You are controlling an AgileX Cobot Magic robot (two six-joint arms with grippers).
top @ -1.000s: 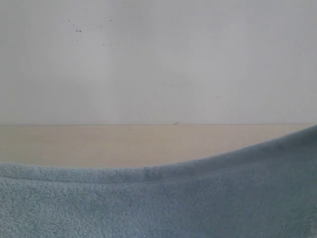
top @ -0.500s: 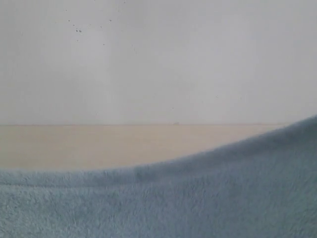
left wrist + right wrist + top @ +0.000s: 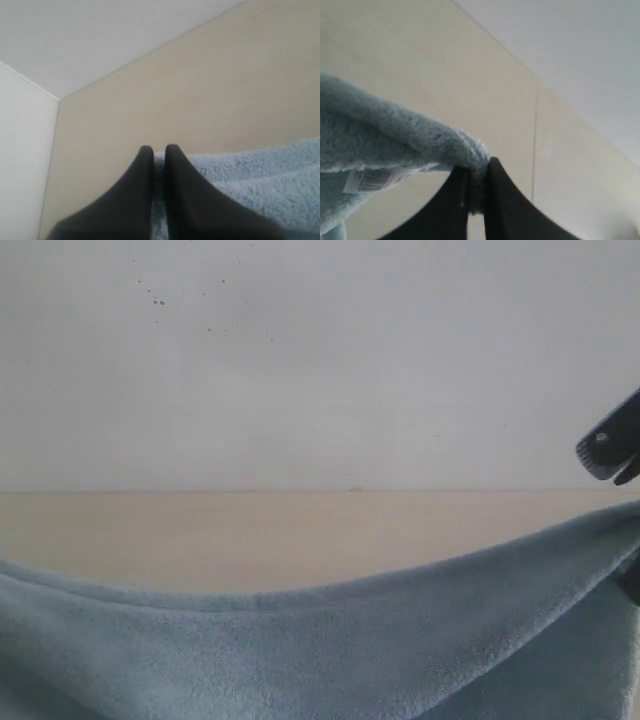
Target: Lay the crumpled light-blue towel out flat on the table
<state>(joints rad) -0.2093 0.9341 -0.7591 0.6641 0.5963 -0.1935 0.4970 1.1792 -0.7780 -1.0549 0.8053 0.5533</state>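
The light-blue towel is pinched at its edge by the left gripper and, just beside its white tag, by the right gripper.

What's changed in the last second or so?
The towel now looks tauter and smoother, its top edge dipping in the middle. The right gripper, clamped on a towel corner near the tag, has come into the exterior view at its right edge. The table and wall are unchanged.

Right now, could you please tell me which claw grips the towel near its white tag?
The right claw: the white tag hangs from the towel just beside its grip, whereas no tag shows where the left claw pinches the edge.
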